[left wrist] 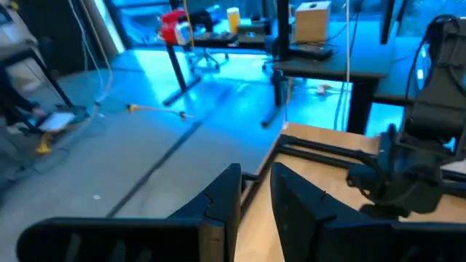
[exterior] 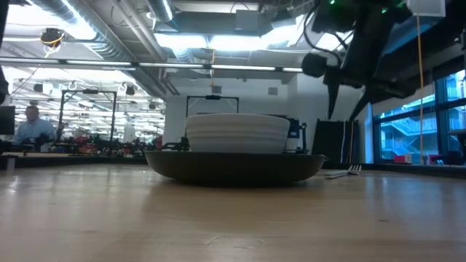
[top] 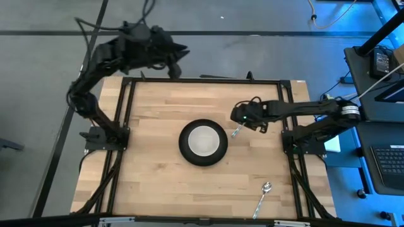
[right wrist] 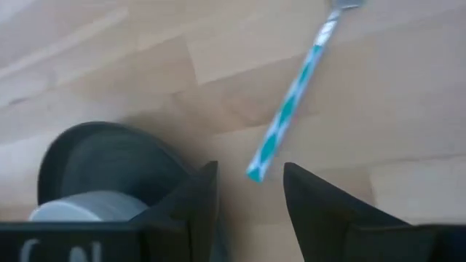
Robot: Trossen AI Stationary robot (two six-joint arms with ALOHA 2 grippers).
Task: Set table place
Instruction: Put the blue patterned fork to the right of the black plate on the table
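Note:
A fork with a teal-and-white patterned handle lies flat on the wooden table, just right of a black plate that carries a white bowl. My right gripper hangs open above the fork's handle end, its fingers pointing down on either side of it and clear of it. In the low view the gripper is well above the tabletop. My left gripper waits folded beyond the table's far left corner, its fingers a narrow gap apart.
A spoon lies near the table's near right corner. The plate and bowl stand at the table's middle. The black frame runs along the table's edges. A person sits far off in the room.

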